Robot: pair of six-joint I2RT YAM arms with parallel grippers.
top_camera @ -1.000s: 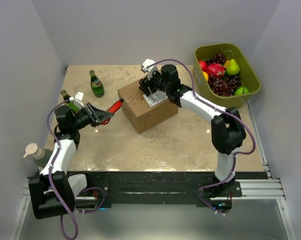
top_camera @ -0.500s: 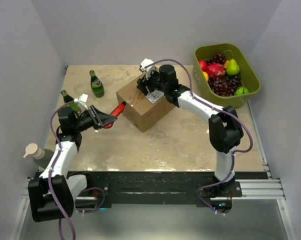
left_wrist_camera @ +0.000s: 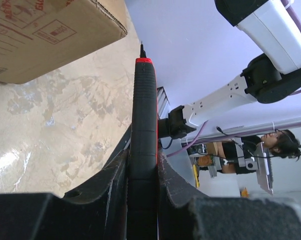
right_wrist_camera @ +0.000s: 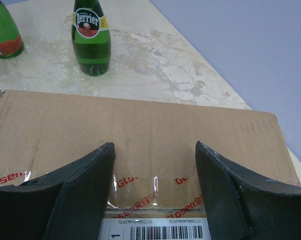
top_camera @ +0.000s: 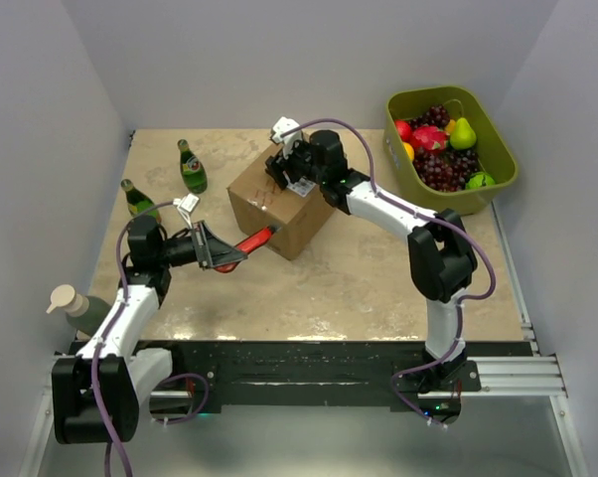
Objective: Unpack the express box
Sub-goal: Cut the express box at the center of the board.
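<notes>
Overhead feed, and I've got two green glass bottles standing far left on the marble-pattern table (top_camera: 359,283): the Perrier bottle (top_camera: 191,167) further back, a second bottle (top_camera: 137,200) nearer the wall. Far right corner, the olive tub (top_camera: 501,139) holds dark grapes (top_camera: 446,169), a green pear (top_camera: 463,132) and a pink dragon fruit (top_camera: 430,138). A pump bottle (top_camera: 69,301) sits at the left edge
</notes>
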